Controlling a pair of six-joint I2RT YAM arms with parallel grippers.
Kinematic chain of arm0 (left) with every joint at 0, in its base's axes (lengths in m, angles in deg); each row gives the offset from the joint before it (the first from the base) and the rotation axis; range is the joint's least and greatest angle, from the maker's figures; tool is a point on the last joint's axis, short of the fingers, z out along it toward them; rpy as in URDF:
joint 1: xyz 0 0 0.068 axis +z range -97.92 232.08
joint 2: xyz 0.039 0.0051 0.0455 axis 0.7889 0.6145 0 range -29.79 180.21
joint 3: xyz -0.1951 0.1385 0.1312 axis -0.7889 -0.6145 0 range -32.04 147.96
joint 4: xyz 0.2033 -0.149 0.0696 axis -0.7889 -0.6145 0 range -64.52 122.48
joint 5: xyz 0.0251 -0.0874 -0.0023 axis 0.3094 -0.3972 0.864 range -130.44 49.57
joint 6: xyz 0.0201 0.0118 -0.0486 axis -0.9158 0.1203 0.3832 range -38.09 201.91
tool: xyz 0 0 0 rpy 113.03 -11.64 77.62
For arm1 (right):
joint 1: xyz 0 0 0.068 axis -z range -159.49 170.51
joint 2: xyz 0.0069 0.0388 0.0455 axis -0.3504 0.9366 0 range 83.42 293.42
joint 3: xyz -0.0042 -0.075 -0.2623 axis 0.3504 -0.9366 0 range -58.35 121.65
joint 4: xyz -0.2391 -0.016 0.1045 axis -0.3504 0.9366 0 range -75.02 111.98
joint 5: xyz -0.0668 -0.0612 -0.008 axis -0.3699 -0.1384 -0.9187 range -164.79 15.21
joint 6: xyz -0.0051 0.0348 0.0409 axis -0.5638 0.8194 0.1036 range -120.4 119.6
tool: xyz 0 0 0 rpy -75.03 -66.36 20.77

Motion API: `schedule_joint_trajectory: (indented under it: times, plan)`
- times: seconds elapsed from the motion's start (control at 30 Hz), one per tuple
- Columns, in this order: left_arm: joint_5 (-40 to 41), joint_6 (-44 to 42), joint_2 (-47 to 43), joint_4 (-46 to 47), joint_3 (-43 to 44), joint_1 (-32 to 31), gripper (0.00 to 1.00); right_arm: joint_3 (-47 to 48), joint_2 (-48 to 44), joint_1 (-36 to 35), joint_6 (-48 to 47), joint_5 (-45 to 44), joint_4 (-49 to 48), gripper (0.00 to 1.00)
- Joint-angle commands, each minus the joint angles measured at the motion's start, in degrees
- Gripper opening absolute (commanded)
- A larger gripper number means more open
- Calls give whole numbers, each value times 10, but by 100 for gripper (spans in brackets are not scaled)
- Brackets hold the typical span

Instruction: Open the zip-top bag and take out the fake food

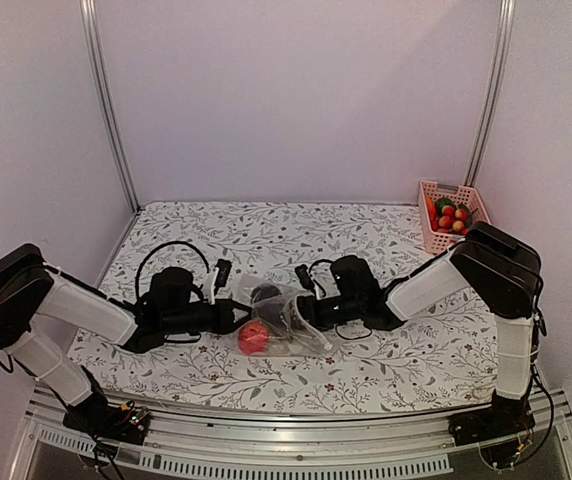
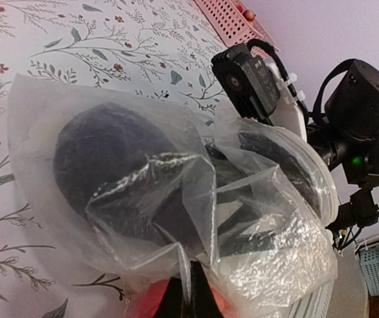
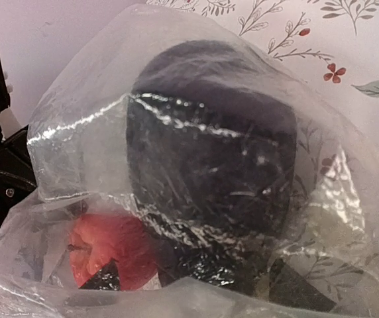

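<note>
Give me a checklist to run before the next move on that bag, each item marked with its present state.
1. Left gripper shut, pinching the zip-top bag: ok.
2. Right gripper open, ready to reach: ok.
3. Bag mouth unzipped and wide enough: cannot tell.
4. Food located inside: ok, red fruit and dark piece show through the plastic.
5. Right fingers already inside the bag: cannot tell.
6. Pink basket apart from both arms: ok.

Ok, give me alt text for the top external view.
The left end effector and right end effector meet at a clear zip-top bag holding a red fake fruit and a dark piece, on a floral table. A pink basket of fake food sits far right.
</note>
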Motion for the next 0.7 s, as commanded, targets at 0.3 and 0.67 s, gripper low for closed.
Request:
schedule_joint_trajectory:
  times: [0.3, 0.67]
  plan:
    - [-20, 0, 26, 23, 28, -21, 0, 67, 31, -56, -110, -159, 143, 63]
    - [77, -29, -5, -84, 35, -20, 0, 49, -43, -57, -134, -158, 147, 33]
